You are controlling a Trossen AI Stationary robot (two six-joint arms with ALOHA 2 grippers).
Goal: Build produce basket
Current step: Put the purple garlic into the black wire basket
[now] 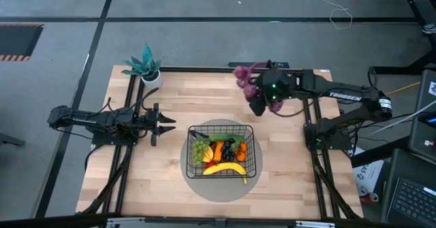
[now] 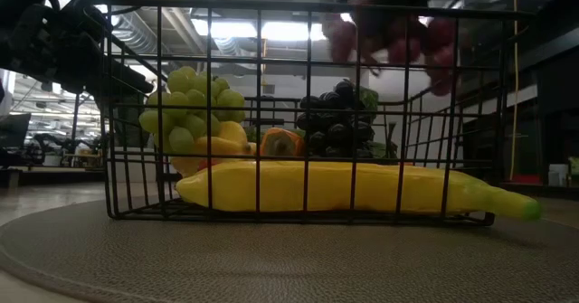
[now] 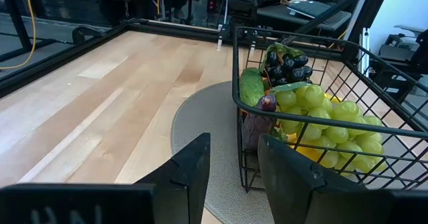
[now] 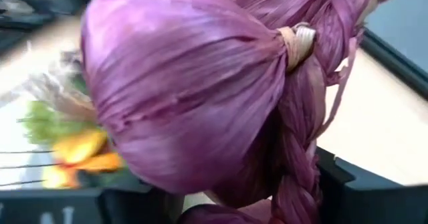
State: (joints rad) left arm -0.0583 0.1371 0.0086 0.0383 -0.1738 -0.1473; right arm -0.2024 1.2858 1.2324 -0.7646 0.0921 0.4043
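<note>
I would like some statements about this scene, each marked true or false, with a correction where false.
1. The right gripper holds a purple bunch in the air above the table's far side. True.
2. The basket is empty. False: it holds the banana, green grapes, dark grapes and more.
3. The left gripper holds the banana. False: its jaws are open with nothing in them, beside the basket.
4. The basket stands on a round mat. True.
5. The potted plant is inside the basket. False: it stands at the table's far left corner.
</note>
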